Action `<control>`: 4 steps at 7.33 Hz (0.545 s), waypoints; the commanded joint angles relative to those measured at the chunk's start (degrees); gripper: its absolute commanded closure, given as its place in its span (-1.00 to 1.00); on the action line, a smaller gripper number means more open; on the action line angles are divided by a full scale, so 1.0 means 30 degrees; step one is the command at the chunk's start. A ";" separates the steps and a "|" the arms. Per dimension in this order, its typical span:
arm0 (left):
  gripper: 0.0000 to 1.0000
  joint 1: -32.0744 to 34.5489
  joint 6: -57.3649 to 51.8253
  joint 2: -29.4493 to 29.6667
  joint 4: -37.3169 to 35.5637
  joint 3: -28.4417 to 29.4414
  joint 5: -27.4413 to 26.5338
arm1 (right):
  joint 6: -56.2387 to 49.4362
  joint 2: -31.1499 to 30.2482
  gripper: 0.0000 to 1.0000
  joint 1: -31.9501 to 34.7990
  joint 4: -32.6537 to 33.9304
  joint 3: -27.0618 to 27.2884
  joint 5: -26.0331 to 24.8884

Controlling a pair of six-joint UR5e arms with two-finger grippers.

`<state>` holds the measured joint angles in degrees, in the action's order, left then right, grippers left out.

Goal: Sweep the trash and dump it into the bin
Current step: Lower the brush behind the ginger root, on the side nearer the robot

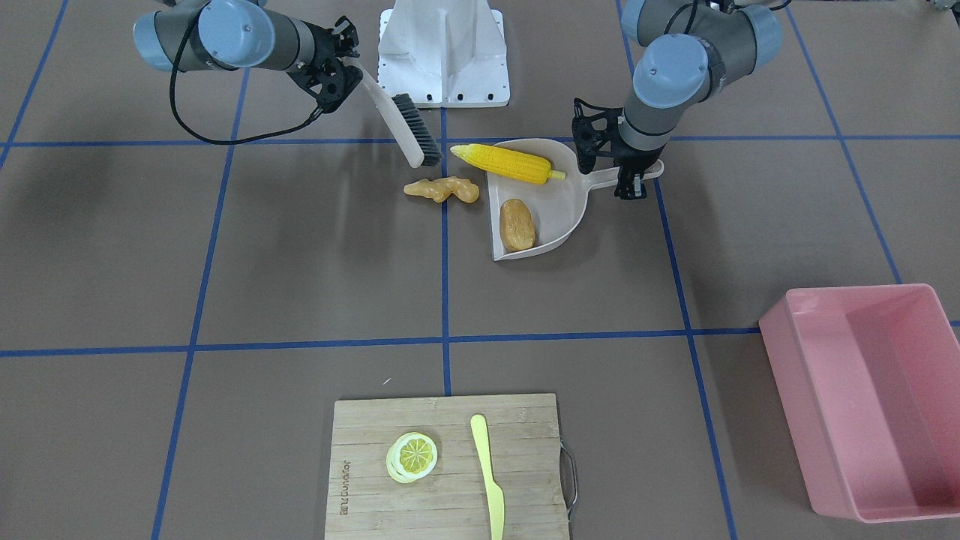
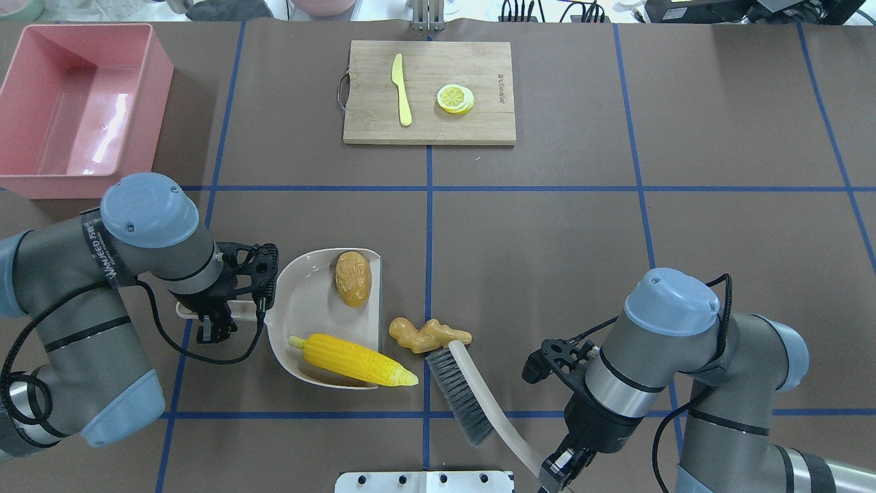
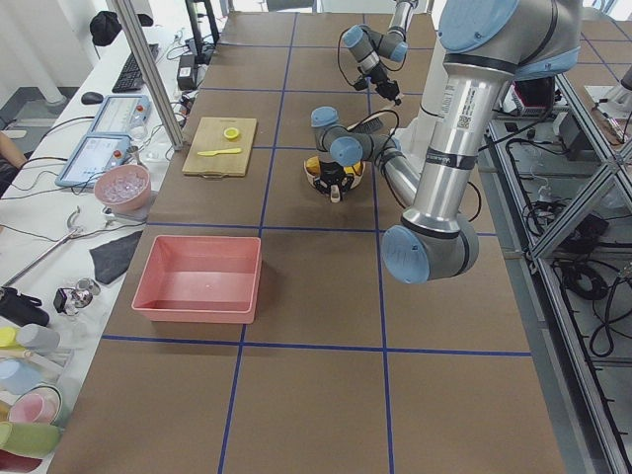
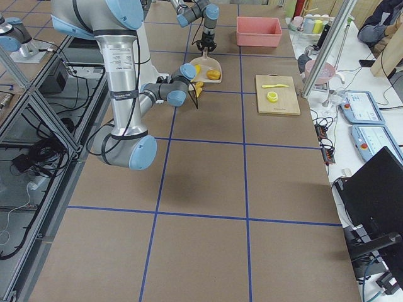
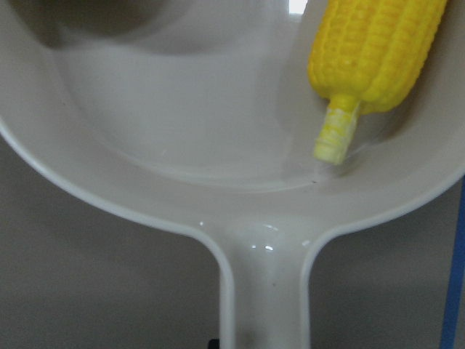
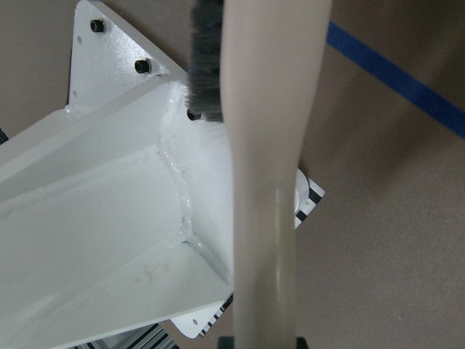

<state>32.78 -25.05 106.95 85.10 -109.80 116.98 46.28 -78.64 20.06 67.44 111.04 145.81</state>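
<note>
Clamped: right gripper (image 1: 346, 75) on grey-bristled beige brush (image 1: 401, 124), left gripper (image 1: 631, 178) on beige plastic dustpan (image 1: 570, 202); knobbly tan ginger root (image 1: 441, 190) between, end-on to pan mouth.

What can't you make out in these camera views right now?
- Brush and ginger root: touching or not unclear; overhead, the brush tip hides the gap.
- Bin: one corner cut off by the front-facing view's right edge.
- Corn cob, potato: too small for detail in both side views.

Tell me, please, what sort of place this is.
Probably a robotics lab: a left arm and a right arm work at a table gridded with blue tape, with tablets and cables alongside.
</note>
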 commanded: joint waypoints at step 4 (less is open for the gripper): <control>1.00 -0.0029 0.0000 0.0034 0.0023 0.0096 0.0001 | -0.0897 0.0081 1.00 0.0667 0.0691 -0.0714 0.0263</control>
<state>32.70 -25.05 107.03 85.17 -109.54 116.98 43.92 -78.43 21.56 68.92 109.15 146.43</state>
